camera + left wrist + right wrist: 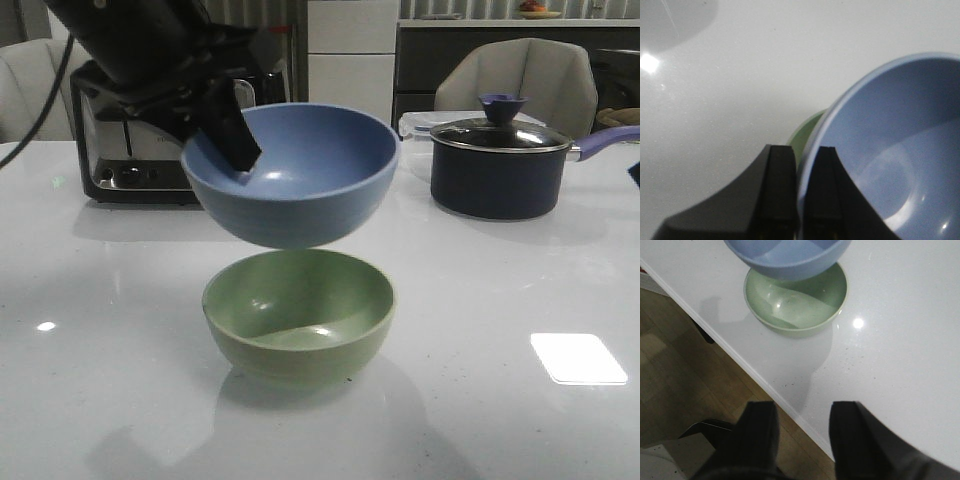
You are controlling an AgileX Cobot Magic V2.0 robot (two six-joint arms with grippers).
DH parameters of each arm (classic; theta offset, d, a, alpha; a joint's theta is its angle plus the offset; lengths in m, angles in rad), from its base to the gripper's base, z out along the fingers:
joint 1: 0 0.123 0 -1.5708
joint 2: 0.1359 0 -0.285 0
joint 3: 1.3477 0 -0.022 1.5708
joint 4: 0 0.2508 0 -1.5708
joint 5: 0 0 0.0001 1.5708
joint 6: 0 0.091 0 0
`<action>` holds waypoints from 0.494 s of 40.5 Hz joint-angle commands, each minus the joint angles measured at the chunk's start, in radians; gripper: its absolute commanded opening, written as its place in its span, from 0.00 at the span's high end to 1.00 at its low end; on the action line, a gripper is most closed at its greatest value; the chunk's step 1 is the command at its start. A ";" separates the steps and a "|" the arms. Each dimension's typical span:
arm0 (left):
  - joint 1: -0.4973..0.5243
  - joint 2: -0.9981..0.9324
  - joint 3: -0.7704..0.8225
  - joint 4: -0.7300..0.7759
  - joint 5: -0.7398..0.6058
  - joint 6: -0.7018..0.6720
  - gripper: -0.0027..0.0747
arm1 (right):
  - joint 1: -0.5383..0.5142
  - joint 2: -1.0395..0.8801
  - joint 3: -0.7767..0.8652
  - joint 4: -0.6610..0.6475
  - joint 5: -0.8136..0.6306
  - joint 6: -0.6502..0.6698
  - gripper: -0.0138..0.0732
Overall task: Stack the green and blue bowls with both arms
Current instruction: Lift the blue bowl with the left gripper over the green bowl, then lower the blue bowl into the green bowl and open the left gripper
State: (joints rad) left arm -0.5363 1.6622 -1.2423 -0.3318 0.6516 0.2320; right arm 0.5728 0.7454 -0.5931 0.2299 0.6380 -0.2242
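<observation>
I observe my left gripper (238, 150) clamped on the left rim of the blue bowl (295, 175), one finger inside the wall and one outside, as the left wrist view confirms. The blue bowl hangs clear of the table (500, 400), directly above the green bowl (298, 315), with a visible gap between them. The green bowl sits upright on the white table, near its front centre. My right gripper (802, 432) holds nothing, its fingers parted over the table edge, apart from both bowls. A dark saucepan (497, 165) stands far right, a toaster (140, 150) far left.
</observation>
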 commanded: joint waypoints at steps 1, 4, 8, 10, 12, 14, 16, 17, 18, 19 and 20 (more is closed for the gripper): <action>-0.020 -0.008 -0.034 -0.025 -0.055 0.001 0.85 | 0.001 -0.007 -0.027 0.001 -0.065 -0.013 0.40; -0.023 0.024 -0.034 -0.027 -0.055 0.001 0.85 | 0.001 -0.007 -0.027 0.001 -0.065 -0.013 0.40; -0.023 0.064 -0.034 -0.027 -0.057 0.001 0.85 | 0.001 -0.007 -0.027 0.001 -0.065 -0.013 0.40; -0.023 0.083 -0.034 -0.023 -0.061 0.001 0.85 | 0.001 -0.007 -0.027 0.001 -0.065 -0.013 0.40; -0.023 0.103 -0.034 -0.021 -0.063 0.001 0.85 | 0.001 -0.007 -0.027 0.001 -0.065 -0.013 0.40; -0.023 0.118 -0.034 -0.021 -0.063 0.001 0.85 | 0.001 -0.007 -0.027 0.001 -0.065 -0.013 0.40; -0.023 0.131 -0.034 -0.021 -0.062 0.001 0.84 | 0.001 -0.007 -0.027 0.001 -0.065 -0.013 0.40; -0.023 0.134 -0.034 -0.021 -0.062 0.001 0.84 | 0.001 -0.007 -0.027 0.001 -0.065 -0.013 0.40; -0.023 0.140 -0.034 -0.021 -0.062 0.001 0.83 | 0.001 -0.007 -0.027 0.001 -0.065 -0.013 0.40; -0.023 0.144 -0.034 -0.021 -0.062 0.001 0.82 | 0.001 -0.007 -0.027 0.001 -0.065 -0.013 0.40; -0.023 0.144 -0.034 -0.021 -0.062 0.001 0.81 | 0.001 -0.007 -0.027 0.001 -0.065 -0.013 0.40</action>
State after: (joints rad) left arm -0.5525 1.8447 -1.2459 -0.3318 0.6219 0.2320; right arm 0.5728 0.7454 -0.5931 0.2299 0.6380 -0.2257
